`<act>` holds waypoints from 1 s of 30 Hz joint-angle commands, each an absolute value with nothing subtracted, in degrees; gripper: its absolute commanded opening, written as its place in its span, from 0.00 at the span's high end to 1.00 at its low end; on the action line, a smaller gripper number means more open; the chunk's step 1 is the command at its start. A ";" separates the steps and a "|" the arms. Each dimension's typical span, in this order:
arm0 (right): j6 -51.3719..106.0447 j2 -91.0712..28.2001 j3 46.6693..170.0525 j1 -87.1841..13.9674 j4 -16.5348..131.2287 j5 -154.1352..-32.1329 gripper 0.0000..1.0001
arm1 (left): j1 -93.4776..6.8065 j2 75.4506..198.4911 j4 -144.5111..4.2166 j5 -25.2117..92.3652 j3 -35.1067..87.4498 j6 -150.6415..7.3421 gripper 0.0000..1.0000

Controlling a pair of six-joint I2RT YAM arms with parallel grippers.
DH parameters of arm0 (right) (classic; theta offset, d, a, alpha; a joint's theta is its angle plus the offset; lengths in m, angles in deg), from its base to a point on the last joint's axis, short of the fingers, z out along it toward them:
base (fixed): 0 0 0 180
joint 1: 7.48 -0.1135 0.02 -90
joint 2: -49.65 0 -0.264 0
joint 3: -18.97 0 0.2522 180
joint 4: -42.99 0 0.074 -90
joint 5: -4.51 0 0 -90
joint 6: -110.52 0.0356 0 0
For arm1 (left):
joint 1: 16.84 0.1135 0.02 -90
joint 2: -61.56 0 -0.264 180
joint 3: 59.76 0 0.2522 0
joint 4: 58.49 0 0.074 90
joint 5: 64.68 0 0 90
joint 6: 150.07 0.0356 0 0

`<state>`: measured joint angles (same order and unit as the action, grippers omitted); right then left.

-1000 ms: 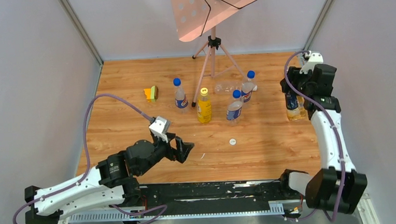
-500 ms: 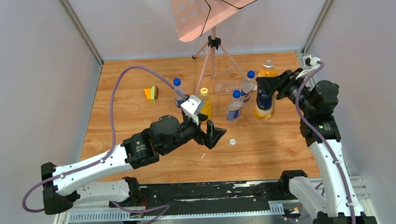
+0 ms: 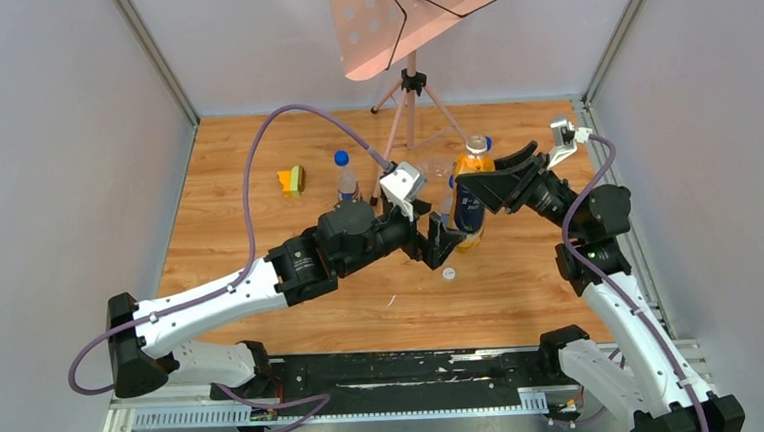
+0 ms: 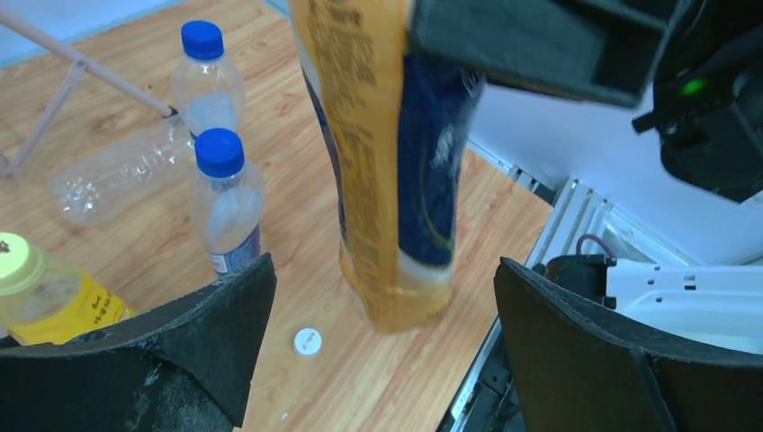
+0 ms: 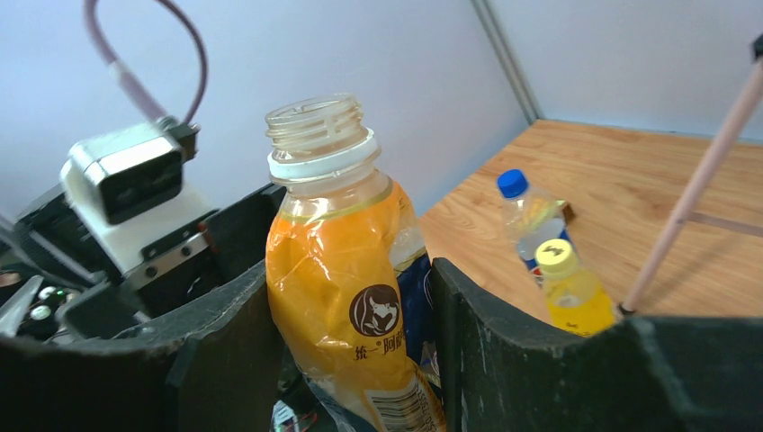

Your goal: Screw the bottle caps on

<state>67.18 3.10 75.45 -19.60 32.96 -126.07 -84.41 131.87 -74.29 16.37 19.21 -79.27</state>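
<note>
My right gripper (image 3: 473, 192) is shut on the amber bottle (image 3: 472, 166), held upright above the table's middle. Its threaded neck (image 5: 315, 126) is bare, with no cap on it. In the right wrist view the fingers (image 5: 490, 342) clamp the orange label (image 5: 342, 270). My left gripper (image 3: 439, 245) is open just left of the bottle's base; in the left wrist view its wide jaws (image 4: 385, 265) frame the bottle (image 4: 387, 180) without touching it. A white cap (image 3: 449, 272) lies loose on the wood (image 4: 308, 341). The yellow bottle (image 4: 45, 288) wears a yellow cap.
Blue-capped clear bottles (image 4: 207, 81) (image 4: 227, 207) stand behind, and another (image 3: 344, 178) to the left. A white-capped clear bottle (image 4: 117, 171) lies on its side. The music stand's tripod (image 3: 409, 99) stands at the back. A small coloured block (image 3: 292, 179) sits far left.
My right arm has carried the amber bottle from the right edge leftward to the middle. My left arm has reached forward and right, ending open beside the bottle and white cap.
</note>
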 commanded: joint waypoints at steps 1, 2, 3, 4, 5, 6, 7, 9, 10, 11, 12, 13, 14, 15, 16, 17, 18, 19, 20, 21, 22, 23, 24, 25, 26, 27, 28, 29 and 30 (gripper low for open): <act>74.13 4.69 72.55 -21.67 21.05 -126.66 0.68 | -82.72 131.91 -67.13 20.13 21.13 -80.24 0.04; 74.93 4.70 72.14 -21.98 20.15 -126.82 0.68 | -82.55 131.95 -66.66 20.79 20.86 -80.16 0.04; 75.52 4.66 71.81 -22.31 19.32 -127.05 0.68 | -82.48 132.00 -66.08 21.03 20.83 -80.09 0.05; 76.09 4.66 71.54 -22.65 18.61 -127.06 0.68 | -82.31 132.00 -65.92 21.48 20.74 -79.89 0.05; 76.52 4.69 71.37 -23.00 18.04 -127.11 0.68 | -82.18 132.02 -65.55 21.73 20.68 -79.78 0.06; 76.86 4.65 71.32 -23.43 17.59 -127.13 0.68 | -81.95 132.16 -65.34 22.18 20.64 -79.85 0.06; 77.13 4.60 71.38 -23.78 17.18 -127.22 0.68 | -81.74 132.19 -65.07 22.56 20.59 -80.13 0.07; 77.40 4.29 71.60 -24.45 16.59 -127.63 0.67 | -81.25 132.41 -64.51 24.02 20.48 -80.55 0.09; 77.65 4.10 71.76 -24.74 16.10 -128.07 0.67 | -80.95 132.63 -64.16 24.73 20.41 -80.59 0.09; 78.05 3.73 71.87 -24.84 15.64 -128.44 0.67 | -80.93 132.69 -63.99 25.59 20.43 -80.47 0.10; 78.60 3.48 71.80 -25.02 14.93 -128.70 0.67 | -80.78 132.78 -63.64 26.97 20.44 -80.47 0.11; 79.11 3.27 71.58 -25.22 14.13 -128.81 0.66 | -80.71 132.89 -63.42 27.55 20.40 -80.22 0.11; 79.70 3.06 71.31 -25.42 13.25 -128.82 0.66 | -80.66 132.87 -63.06 28.64 20.37 -80.16 0.11; 80.33 2.80 70.89 -25.64 12.28 -128.87 0.66 | -80.61 132.96 -62.86 29.09 20.37 -80.01 0.12; 81.03 2.47 70.69 -25.92 11.41 -129.05 0.66 | -80.57 132.99 -62.46 30.04 20.32 -79.97 0.12; 81.88 2.04 70.57 -26.12 10.34 -129.33 0.66 | -80.49 133.08 -62.21 30.45 20.29 -79.92 0.12; 82.29 1.61 70.60 -26.54 9.54 -129.70 0.66 | -80.48 133.09 -61.81 30.93 20.28 -79.88 0.12; 82.54 1.11 70.73 -26.98 8.98 -129.90 0.66 | -80.41 133.17 -61.62 31.09 20.27 -80.01 0.13; 82.56 0.74 70.84 -27.52 8.68 -129.91 0.66 | -80.35 133.27 -61.38 31.15 20.27 -80.10 0.14; 82.53 0.51 70.93 -28.10 8.64 -129.76 0.66 | -80.20 133.28 -61.23 31.17 20.25 -80.33 0.14; 82.23 0.29 71.03 -28.76 8.67 -129.52 0.66 | -80.20 133.28 -60.84 31.19 20.22 -80.39 0.15; 81.98 0.14 71.12 -29.59 8.75 -129.30 0.66 | -80.03 133.28 -60.57 31.09 20.15 -80.66 0.15; 81.51 -0.06 71.25 -30.22 8.95 -129.07 0.66 | -79.98 133.33 -60.06 31.06 20.08 -80.95 0.17; 81.07 -0.21 71.37 -30.86 9.20 -128.76 0.66 | -79.89 133.38 -59.83 31.01 19.94 -81.10 0.17; 80.64 -0.41 71.47 -31.49 9.47 -128.55 0.66 | -79.83 133.46 -59.45 31.02 19.93 -81.39 0.18; 80.30 -0.59 71.55 -31.88 9.54 -128.34 0.66 | -79.74 133.64 -59.39 31.03 19.88 -81.54 0.19; 79.95 -0.65 71.57 -32.31 9.63 -128.11 0.66 | -79.71 133.68 -59.19 31.03 19.86 -81.81 0.21; 79.75 -0.71 71.57 -32.66 9.68 -127.65 0.66 | -79.73 133.71 -59.09 31.03 19.57 -81.92 0.21; 79.43 -0.70 71.51 -32.90 9.83 -127.34 0.66 | -79.70 133.72 -58.79 30.98 19.44 -82.25 0.23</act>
<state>80.66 -0.64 70.90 -31.62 12.72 -128.67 -80.06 133.35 -62.58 30.48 19.21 -80.87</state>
